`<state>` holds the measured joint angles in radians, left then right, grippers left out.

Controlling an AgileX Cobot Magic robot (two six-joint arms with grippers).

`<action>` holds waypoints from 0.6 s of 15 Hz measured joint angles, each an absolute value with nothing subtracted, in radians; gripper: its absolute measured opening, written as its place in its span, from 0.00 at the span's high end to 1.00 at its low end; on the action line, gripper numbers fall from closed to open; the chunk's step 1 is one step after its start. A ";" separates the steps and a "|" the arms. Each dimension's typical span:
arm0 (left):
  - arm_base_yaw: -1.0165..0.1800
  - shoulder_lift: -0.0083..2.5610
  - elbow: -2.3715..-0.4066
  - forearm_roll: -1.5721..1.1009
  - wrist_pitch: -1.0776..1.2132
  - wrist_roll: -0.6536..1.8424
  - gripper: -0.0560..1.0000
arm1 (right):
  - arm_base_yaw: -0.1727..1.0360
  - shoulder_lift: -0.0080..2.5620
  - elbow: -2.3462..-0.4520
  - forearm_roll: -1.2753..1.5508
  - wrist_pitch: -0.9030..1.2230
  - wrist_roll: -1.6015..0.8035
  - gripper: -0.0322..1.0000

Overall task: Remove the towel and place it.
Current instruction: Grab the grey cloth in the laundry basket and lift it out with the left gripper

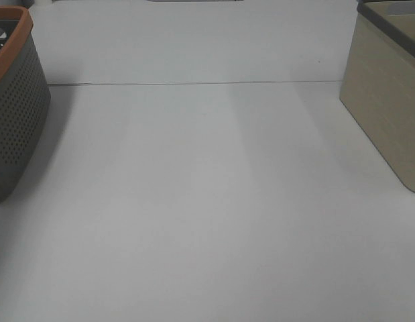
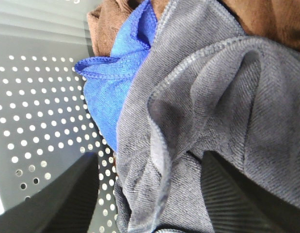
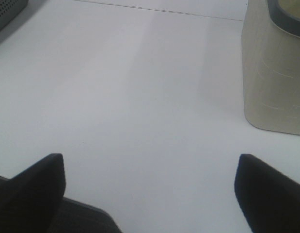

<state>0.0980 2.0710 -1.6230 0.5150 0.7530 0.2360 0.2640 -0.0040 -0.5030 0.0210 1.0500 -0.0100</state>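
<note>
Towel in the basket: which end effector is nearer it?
Left. The left end effector is right at the towel inside the basket; the right end effector is out over the table.

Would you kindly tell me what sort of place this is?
Probably a lab tabletop staged for laundry sorting: plain white table, grey perforated basket with orange rim holding a dark grey terry towel, beige rectangular bin.
</note>
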 joint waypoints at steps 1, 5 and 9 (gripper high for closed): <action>0.098 2.075 -1.623 0.514 0.749 0.235 0.41 | 0.264 -0.004 -0.503 0.021 1.050 -0.010 0.08; 0.098 2.108 -1.623 0.503 0.746 0.218 0.44 | 0.264 -0.004 -0.503 0.021 1.050 -0.009 0.08; 0.098 2.110 -1.623 0.505 0.741 0.204 0.55 | 0.264 -0.004 -0.503 0.021 1.050 -0.009 0.08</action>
